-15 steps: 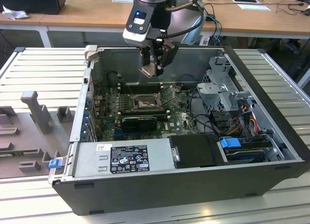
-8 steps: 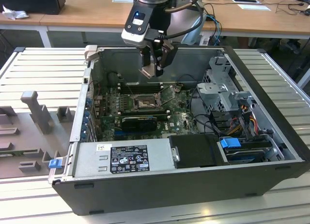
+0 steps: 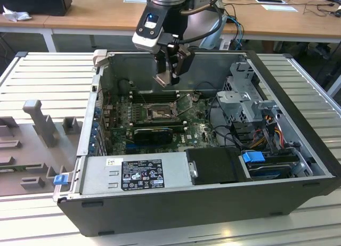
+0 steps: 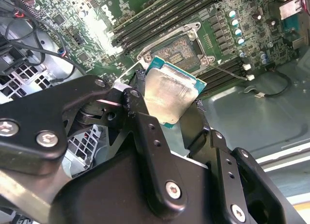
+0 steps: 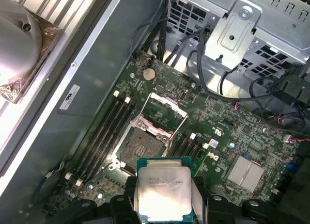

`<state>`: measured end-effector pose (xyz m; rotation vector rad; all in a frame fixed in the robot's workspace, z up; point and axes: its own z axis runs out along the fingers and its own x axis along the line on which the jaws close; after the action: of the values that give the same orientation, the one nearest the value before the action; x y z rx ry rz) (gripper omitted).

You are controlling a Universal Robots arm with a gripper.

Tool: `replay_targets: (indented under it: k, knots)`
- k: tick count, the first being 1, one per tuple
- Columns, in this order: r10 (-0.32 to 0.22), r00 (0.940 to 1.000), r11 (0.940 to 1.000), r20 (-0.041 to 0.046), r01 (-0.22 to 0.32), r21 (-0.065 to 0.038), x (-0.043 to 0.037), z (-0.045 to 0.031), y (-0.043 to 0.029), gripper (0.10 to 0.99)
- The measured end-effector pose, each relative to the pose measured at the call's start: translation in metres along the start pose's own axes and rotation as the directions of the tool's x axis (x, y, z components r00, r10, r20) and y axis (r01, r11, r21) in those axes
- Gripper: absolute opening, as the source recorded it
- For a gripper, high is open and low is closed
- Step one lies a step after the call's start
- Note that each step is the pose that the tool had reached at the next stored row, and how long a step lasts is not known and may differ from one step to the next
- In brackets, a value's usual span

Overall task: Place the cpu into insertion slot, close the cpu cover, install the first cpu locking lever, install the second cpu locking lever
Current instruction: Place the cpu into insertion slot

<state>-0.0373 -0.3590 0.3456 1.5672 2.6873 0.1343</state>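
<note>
One chip is all the gripper (image 3: 171, 77) carries: its fingers pinch the edges of the cpu (image 4: 169, 95), held in the air inside the open case (image 3: 186, 208), clear of the board. In the exterior view, the insertion slot (image 3: 158, 114) lies about six o'clock from the fingertips, uncovered, its cpu cover (image 5: 180, 115) tipped up. Memory slots (image 3: 154, 97) border the socket at twelve o'clock and a black card (image 3: 153, 133) at six, with open air above.
</note>
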Motion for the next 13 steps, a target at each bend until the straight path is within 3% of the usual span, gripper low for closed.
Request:
replay_targets:
  k: [9,13]
  knots:
    - [0.043,0.9991,0.9991,0.0037,-0.043,-0.001,0.0000,0.0023,-0.0002,0.529]
    - [0.120,0.9927,0.9928,0.0103,-0.120,-0.003,-0.0001,0.0050,-0.0004,0.529]
